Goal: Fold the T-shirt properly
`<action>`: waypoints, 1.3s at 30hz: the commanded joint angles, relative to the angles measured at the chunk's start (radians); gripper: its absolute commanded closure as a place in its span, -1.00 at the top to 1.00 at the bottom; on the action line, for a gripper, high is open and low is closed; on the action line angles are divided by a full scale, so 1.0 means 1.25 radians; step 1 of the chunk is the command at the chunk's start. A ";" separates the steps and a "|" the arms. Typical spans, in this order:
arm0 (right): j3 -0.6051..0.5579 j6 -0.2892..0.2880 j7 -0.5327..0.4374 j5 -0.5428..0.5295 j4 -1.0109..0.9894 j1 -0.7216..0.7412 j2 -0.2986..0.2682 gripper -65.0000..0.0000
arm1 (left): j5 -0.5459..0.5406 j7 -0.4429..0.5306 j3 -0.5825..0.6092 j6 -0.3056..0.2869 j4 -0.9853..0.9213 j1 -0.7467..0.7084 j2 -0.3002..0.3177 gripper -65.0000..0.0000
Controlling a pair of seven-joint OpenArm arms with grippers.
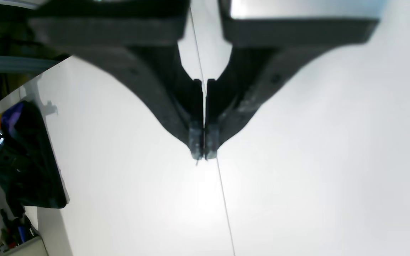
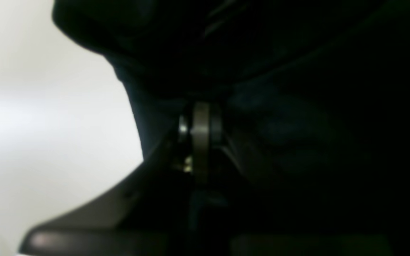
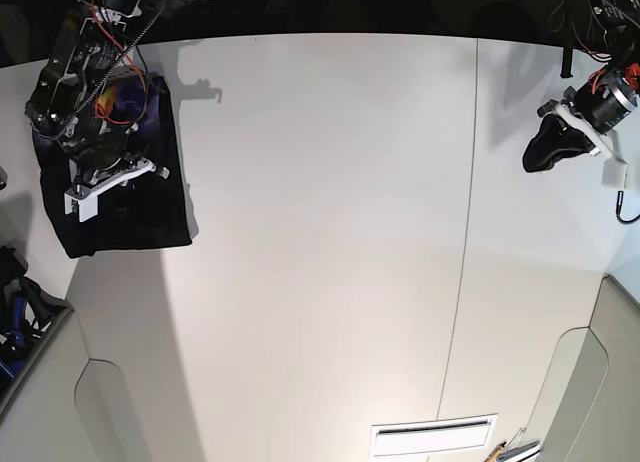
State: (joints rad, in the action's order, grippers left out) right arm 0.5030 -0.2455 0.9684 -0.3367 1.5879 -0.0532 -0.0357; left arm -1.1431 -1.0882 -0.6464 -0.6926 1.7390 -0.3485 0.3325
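White tabletop (image 1: 297, 177) is filling most of the left wrist view; the left gripper (image 1: 204, 153) is pointing down frame centre, its jaws pressing together on nothing, while the black T-shirt (image 1: 34, 167) is lying at lower left. Right wrist view: dark cloth is spanning centre and right, the right gripper (image 2: 205, 124) showing closed jaws; any pinched fabric is not discernible. Base view: the shirt is resting folded at upper left beneath the right arm (image 3: 85, 92); the closed fingertips are moving well above its layers.
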 commanded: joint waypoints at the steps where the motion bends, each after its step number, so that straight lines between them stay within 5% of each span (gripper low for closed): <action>1: 0.003 0.011 0.020 0.018 0.011 0.012 -0.008 -1.00 | -0.023 0.013 -0.005 -0.004 0.013 0.004 0.012 -0.91; 6: 0.003 -0.012 0.054 0.012 0.115 0.075 -0.016 -1.00 | -0.077 0.000 -0.007 -0.004 0.016 0.028 0.020 -0.91; 11: 0.003 -0.041 0.094 0.010 0.353 0.036 -0.030 -1.00 | -0.175 -0.110 -0.066 -0.004 0.092 0.019 0.031 -0.91; 18: 0.008 -0.043 0.098 0.011 0.597 -0.233 -0.051 -1.00 | -0.233 -0.147 -0.246 -0.004 0.242 -0.119 0.028 -0.91; 26: 0.008 -0.050 0.158 -0.079 0.615 -0.608 -0.118 -1.00 | -0.272 -0.220 -0.385 -0.004 0.241 -0.409 0.011 -0.91; 31: 0.000 -0.138 0.152 -0.219 0.558 -0.795 -0.177 -1.00 | -0.272 -0.246 -0.321 -0.004 0.169 -0.605 0.021 -0.91; 35: -0.044 -0.183 0.122 -0.255 0.390 -0.833 -0.237 -1.00 | -0.272 -0.242 -0.153 -0.004 0.042 -0.703 0.068 -0.91; 39: -0.129 -0.210 -0.005 -0.255 0.143 -0.818 -0.287 -1.00 | -0.189 -0.103 0.065 -0.004 -0.137 -0.715 0.131 -0.91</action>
State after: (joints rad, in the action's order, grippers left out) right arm 0.3363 -0.5045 0.9405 -0.6483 1.7500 -1.0565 -0.3882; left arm -1.3724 -1.1904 -0.5491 -0.6952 1.5608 -1.2186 0.4866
